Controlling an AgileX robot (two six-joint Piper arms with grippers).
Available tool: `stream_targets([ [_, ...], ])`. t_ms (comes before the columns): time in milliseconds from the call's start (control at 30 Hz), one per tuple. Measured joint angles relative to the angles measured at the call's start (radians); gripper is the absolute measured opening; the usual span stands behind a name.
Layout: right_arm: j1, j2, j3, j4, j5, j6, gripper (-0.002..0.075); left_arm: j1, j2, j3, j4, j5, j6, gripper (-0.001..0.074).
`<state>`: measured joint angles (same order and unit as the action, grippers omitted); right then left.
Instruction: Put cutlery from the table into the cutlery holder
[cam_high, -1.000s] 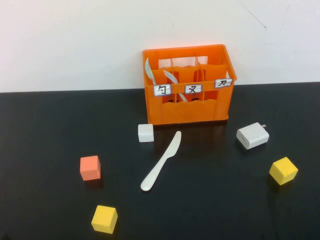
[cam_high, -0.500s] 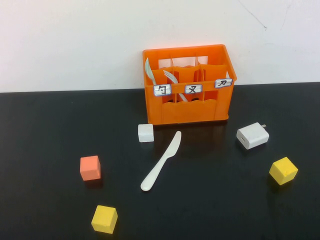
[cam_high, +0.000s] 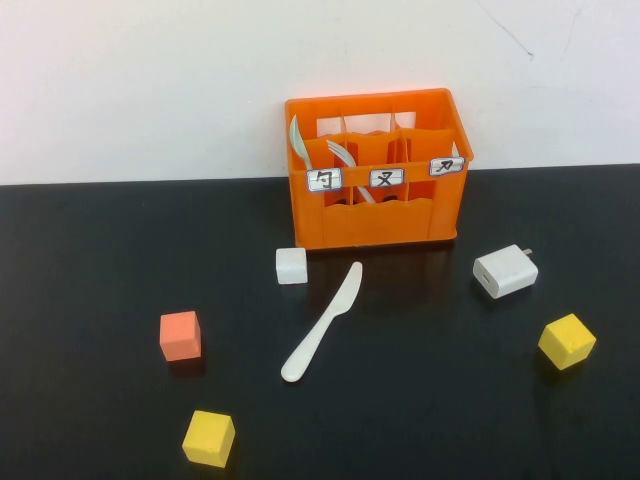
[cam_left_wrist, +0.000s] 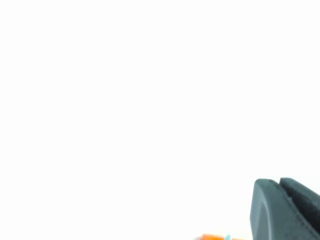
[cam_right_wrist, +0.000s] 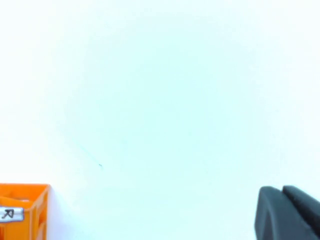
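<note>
High view: cream-white knife (cam_high: 324, 321) flat on the glossy black table (cam_high: 90, 260), just in front of the orange cutlery holder (cam_high: 376, 170), blade tip towards the holder, rounded handle end further from it and angled to the robot's left; not touching the holder. Holder upright at the table's far edge against a white wall (cam_high: 150, 90), three white labels (cam_high: 386, 178) with black characters across its front. White spoon (cam_high: 297, 140) standing in its left compartment, white fork (cam_high: 343, 153) in the middle one; contents of the right compartment not clear.

White cube (cam_high: 291, 266) just off the holder's front left corner, near the knife's blade. Orange cube (cam_high: 180, 335) further from the holder, to the left of the knife's handle. Yellow cube (cam_high: 209, 438) further still, near the front edge. White charger (cam_high: 505, 271) in front of the holder's right corner, well apart from the knife; second yellow cube (cam_high: 567, 341) beyond it.

Neither arm in the high view. Left gripper (cam_left_wrist: 285, 210) seen only as a dark finger piece at the corner of the left wrist view, white wall ahead, a sliver of orange at the edge; spread or pressed together cannot be told. Right gripper (cam_right_wrist: 287, 214) likewise a dark piece in the right wrist view, a corner of the holder and one label visible; state cannot be told.
</note>
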<state>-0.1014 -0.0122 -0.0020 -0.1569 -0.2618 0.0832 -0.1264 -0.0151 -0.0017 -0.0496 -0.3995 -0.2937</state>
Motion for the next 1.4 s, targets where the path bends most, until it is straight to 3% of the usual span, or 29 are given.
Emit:
stream_targets([
  [267,0.0,0.0,-0.17,-0.01,0.25,-0.018,-0.0002,0.0,0.064,-0.296,-0.039,0.488,0.039,-0.0001],
  [500,0.0,0.032,-0.272,-0.012,0.505,-0.024,-0.0002,0.0,0.286,-0.482,-0.04,0.676,0.039,-0.0001],
  [700,0.0,0.202,-0.341,0.0,0.567,-0.083,-0.0002,0.0,0.544,-0.567,-0.094,0.813,0.058,-0.0001],
  [967,0.02,0.476,-0.359,0.157,0.628,-0.293,-0.0002,0.0,0.94,-0.704,-0.409,0.962,0.341,-0.0001],
  [1200,0.051,0.661,-0.359,0.395,0.678,-0.582,-0.0002,-0.021,1.268,-0.952,-0.492,1.144,0.406,-0.0001],
  [1400,0.053,0.736,-0.359,0.608,0.678,-0.838,-0.0002,-0.203,1.461,-1.166,-0.369,1.191,0.356,-0.0001],
])
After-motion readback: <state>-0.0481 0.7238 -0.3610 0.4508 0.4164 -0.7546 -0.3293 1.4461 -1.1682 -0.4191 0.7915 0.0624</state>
